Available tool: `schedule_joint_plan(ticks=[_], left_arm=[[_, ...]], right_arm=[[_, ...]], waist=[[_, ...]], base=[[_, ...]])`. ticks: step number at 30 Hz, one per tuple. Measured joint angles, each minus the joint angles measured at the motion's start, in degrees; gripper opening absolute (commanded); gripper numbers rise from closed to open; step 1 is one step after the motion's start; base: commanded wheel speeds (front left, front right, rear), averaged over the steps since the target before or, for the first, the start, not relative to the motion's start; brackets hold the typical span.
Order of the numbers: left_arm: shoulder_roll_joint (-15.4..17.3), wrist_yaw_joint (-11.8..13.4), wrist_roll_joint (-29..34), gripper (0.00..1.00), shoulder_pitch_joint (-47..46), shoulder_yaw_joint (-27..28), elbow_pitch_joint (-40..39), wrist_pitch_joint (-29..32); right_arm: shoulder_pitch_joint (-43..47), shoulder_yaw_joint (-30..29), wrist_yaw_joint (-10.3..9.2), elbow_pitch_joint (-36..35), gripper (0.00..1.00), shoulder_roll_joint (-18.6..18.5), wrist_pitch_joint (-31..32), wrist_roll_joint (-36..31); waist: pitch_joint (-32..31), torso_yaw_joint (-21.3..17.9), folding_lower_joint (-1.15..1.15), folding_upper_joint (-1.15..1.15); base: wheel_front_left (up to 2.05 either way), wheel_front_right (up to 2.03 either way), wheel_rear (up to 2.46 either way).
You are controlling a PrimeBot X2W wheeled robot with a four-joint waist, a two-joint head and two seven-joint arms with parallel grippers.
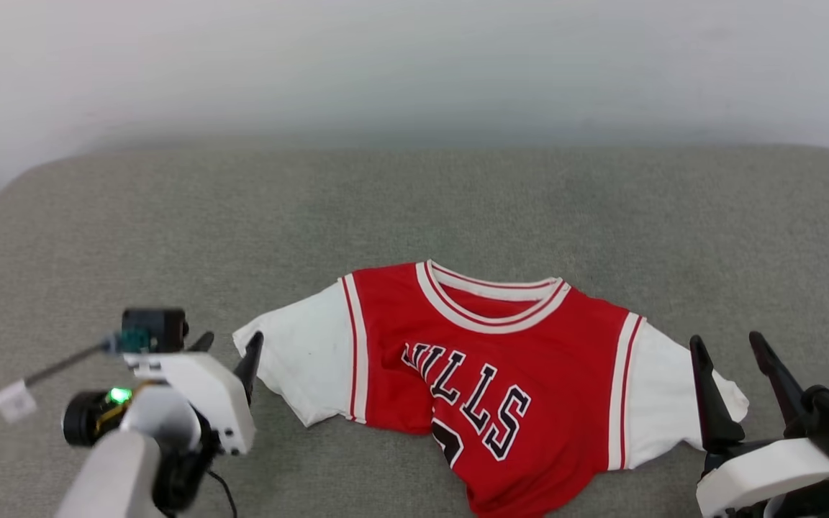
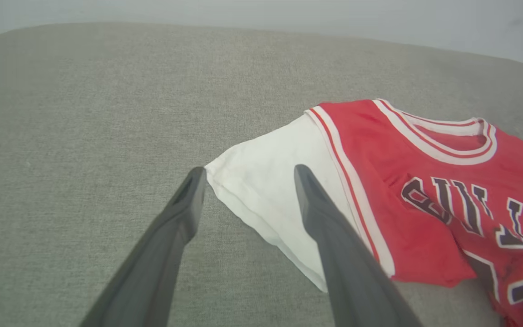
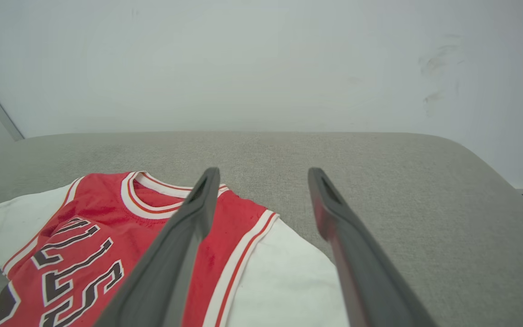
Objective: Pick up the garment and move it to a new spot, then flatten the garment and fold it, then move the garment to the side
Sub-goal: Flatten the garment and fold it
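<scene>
Garment [image 1: 529, 345] lies on a grey pad [image 1: 170, 216], with a spread gripper at each sleeve.

Lower left of the head view, the left gripper [image 1: 231, 344] is parted wide and empty, its fingers either side of the white sleeve's corner. Lower right, the right gripper [image 1: 726, 344] is just as wide, holding nothing, over the other sleeve. The garment sits low centre between them, chest up, its hem rumpled. Beyond it are bare pad and a pale wall [image 1: 414, 65].

Ahead of the left tool [image 1: 232, 337] and the right tool [image 1: 725, 338], the padded surface [image 1: 170, 216] lay open up to the wall [image 1: 414, 65]. Between them the garment [image 1: 529, 374] lay low.
</scene>
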Motion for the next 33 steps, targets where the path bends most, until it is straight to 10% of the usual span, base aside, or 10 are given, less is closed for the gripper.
schedule_joint_plan(ticks=[9, 18, 19, 22, 33], left_arm=[[7.6, -2.7, -5.7, 1.00, -13.4, -2.1, 3.4, 30.4], [10.5, -1.0, -8.4, 0.98, -16.4, -1.3, 7.4, 41.2], [10.4, -0.9, -8.6, 0.59, -16.4, -1.2, 7.5, 41.5], [9.9, -0.9, -9.4, 0.00, -16.3, -1.0, 7.7, 40.8], [5.2, -0.6, -6.2, 0.00, -13.0, -1.9, 6.7, 23.5]], right_arm=[[-4.1, 1.3, 0.00, -0.9, 1.00, 0.1, -1.1, 1.7], [-6.8, 2.3, 0.00, 2.5, 1.00, 0.2, -3.3, 2.9], [-7.0, 2.3, 0.00, 2.7, 1.00, 0.2, -3.4, 3.0], [-7.0, 2.1, 0.00, 3.6, 1.00, 0.2, -3.5, 3.4], [-7.0, -0.4, 0.00, 5.4, 1.00, 0.2, 1.5, 5.1]], waist=[[9.1, -3.5, 0.01, 0.00], [14.1, -7.1, 0.00, 0.00], [14.2, -7.3, 0.00, 0.00], [14.1, -7.3, 0.00, 0.00], [10.6, -4.6, 0.01, 0.00]], base=[[0.00, 0.00, 0.00], [0.00, 0.00, 0.00], [0.00, 0.00, 0.00], [0.00, 0.00, 0.00], [0.00, 0.00, 0.00]])
